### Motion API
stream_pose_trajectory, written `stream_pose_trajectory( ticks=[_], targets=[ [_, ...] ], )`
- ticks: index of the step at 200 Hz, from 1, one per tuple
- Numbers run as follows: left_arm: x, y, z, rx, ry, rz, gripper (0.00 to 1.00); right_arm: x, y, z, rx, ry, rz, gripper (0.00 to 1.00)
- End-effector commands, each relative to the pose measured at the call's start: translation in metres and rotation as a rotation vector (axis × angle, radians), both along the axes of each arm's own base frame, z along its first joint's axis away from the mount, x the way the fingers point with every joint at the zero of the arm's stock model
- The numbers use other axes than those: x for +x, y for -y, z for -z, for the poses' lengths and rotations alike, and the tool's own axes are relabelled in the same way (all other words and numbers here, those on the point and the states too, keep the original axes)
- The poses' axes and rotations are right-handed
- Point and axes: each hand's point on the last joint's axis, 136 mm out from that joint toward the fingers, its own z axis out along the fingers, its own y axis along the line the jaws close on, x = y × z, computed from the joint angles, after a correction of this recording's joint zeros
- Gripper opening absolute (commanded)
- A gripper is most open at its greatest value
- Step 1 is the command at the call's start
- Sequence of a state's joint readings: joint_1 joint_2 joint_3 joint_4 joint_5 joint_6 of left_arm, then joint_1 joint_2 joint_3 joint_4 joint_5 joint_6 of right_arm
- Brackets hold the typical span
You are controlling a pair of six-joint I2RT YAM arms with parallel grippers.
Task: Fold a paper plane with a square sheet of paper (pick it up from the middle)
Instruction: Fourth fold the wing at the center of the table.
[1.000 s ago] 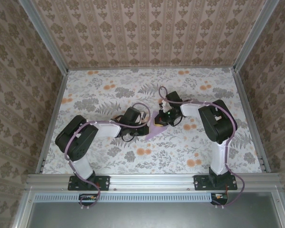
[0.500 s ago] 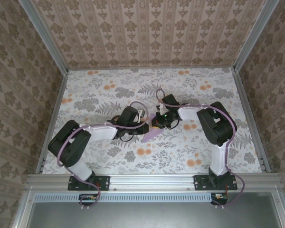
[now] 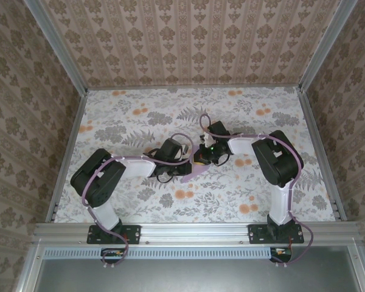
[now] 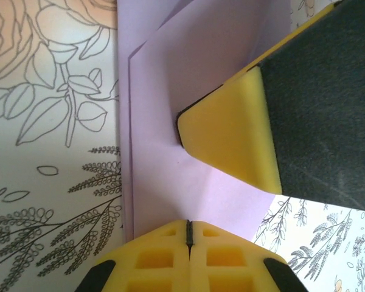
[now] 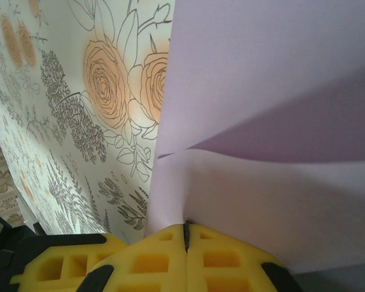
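Touching creased lilac paper [image 4: 170, 79] on tablecloth [image 4: 48, 152], left gripper [image 4: 189, 224], right gripper [image 5: 185, 224], jaws closed

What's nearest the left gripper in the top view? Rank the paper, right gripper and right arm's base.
1. Square sheet of paper, right at the left gripper.
2. Right gripper, just right of it.
3. Right arm's base, far right, near edge.

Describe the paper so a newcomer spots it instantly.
Start at the middle of the floral tablecloth. There the left end effector and right end effector meet over the square sheet of paper: plain lilac, creased, unlike the patterned cloth.
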State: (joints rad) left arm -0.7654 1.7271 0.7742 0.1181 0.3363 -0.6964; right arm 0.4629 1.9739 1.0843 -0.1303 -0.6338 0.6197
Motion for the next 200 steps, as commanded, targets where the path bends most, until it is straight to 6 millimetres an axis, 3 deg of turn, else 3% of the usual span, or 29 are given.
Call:
stream_pose_trajectory(
  ticks=[1, 39, 72, 113, 137, 151, 200],
  targets=[
    [-0.025, -0.029, 0.036, 0.143, -0.105, -0.012, 0.00, -0.009, 0.017, 0.021, -0.088, 0.012, -0.019, 0.05],
    [-0.042, -0.043, 0.055, 0.191, -0.178, -0.020, 0.00, 0.014, 0.037, 0.024, -0.152, 0.124, -0.021, 0.04],
    [-0.049, -0.048, 0.061, 0.202, -0.218, -0.022, 0.00, 0.047, 0.060, 0.019, -0.132, 0.151, 0.083, 0.03],
    [-0.045, -0.049, 0.058, 0.199, -0.210, -0.024, 0.00, 0.072, 0.073, -0.009, -0.083, 0.202, 0.156, 0.03],
    [-0.040, -0.045, 0.053, 0.194, -0.195, -0.010, 0.00, 0.063, 0.069, -0.042, -0.025, 0.278, 0.162, 0.03],
    [-0.038, -0.043, 0.051, 0.191, -0.188, -0.006, 0.00, 0.052, 0.065, -0.049, -0.009, 0.273, 0.157, 0.02],
    [-0.035, -0.039, 0.050, 0.187, -0.187, 0.001, 0.00, 0.008, 0.006, -0.023, 0.020, 0.157, 0.020, 0.00]
  ],
)
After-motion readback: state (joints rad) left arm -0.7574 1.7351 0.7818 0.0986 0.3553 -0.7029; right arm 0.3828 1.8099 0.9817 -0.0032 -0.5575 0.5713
